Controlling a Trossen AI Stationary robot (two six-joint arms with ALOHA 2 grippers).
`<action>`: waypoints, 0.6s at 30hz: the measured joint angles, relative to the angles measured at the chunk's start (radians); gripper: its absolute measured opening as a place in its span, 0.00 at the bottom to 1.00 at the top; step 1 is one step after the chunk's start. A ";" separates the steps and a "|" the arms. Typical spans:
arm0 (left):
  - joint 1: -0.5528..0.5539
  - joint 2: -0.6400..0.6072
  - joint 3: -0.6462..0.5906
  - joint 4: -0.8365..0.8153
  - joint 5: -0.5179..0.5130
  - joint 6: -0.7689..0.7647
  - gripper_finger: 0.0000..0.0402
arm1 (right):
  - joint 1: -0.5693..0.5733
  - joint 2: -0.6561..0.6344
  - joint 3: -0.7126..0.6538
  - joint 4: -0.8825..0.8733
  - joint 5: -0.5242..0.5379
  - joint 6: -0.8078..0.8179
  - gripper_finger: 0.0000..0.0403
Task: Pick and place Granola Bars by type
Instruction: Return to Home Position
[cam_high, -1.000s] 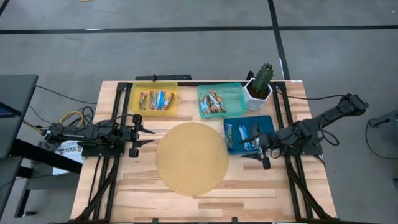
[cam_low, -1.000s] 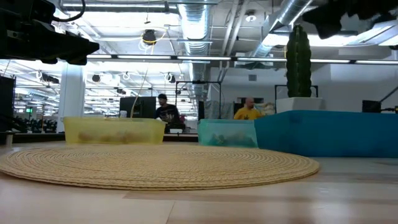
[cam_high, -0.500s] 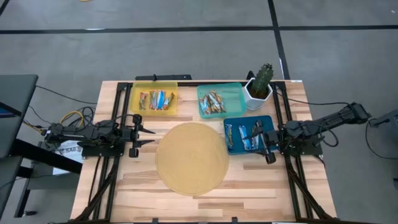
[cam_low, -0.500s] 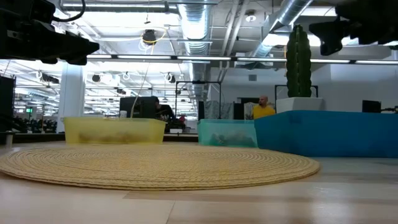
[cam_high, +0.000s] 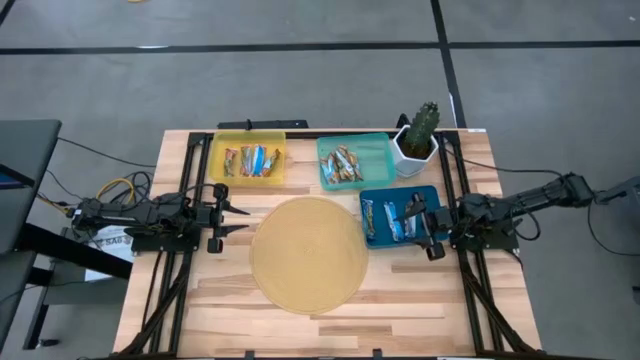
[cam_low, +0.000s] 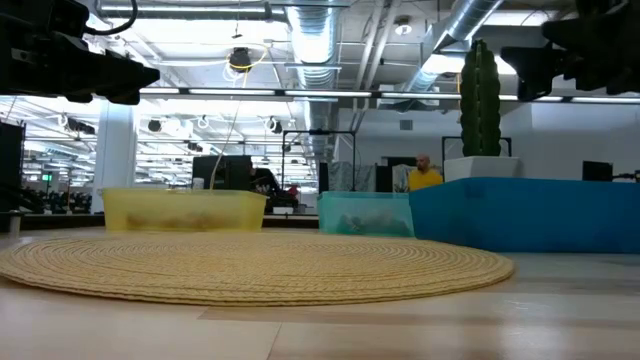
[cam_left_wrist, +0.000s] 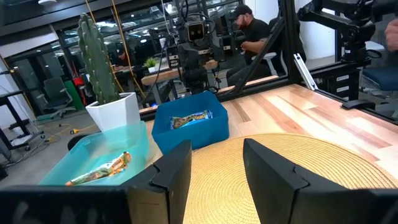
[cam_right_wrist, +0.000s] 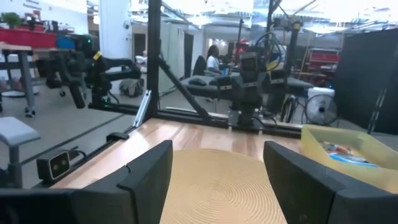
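The left gripper (cam_high: 238, 219) hangs over the table's (cam_high: 400, 295) left edge and points toward the middle. Its fingers (cam_left_wrist: 173, 171) stand partly apart, and the left wrist view shows the woven mat through the gap. Just beyond it, near the far left corner, a yellow bin (cam_high: 216, 165) holds a row of granola bars (cam_high: 251, 160), orange wrappers and blue ones side by side. A round woven mat (cam_high: 308, 253) covers the middle of the table, its rim close to the left gripper's fingertips. Along the far edge, to the right of the yellow bin, a teal bin (cam_high: 378, 160) holds a heap of orange and brown bars (cam_high: 342, 165) in its left half. A blue bin (cam_high: 372, 240) sits just right of the mat, nearer than the teal bin. Inside it, blue-and-white bars (cam_high: 387, 220) lie across its left and middle. A cactus (cam_high: 424, 122) in a white pot (cam_high: 410, 152) stands at the far right corner, just beside the teal bin. The right gripper (cam_high: 420, 231) hovers over the right side of the blue bin and faces the middle of the table. Its fingers (cam_right_wrist: 149, 174) are spread wide and grip nothing, and its arm reaches low out past the table's right edge
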 joint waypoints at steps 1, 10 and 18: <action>0.000 0.000 0.000 0.000 0.000 0.000 0.35 | -0.004 -0.012 -0.007 -0.004 -0.001 0.000 0.61; 0.000 0.000 0.000 0.000 0.000 0.000 0.35 | -0.008 -0.128 -0.020 -0.138 -0.001 -0.007 0.61; 0.000 0.000 0.000 0.000 0.000 0.000 0.35 | -0.013 -0.252 -0.020 -0.295 0.058 -0.044 0.61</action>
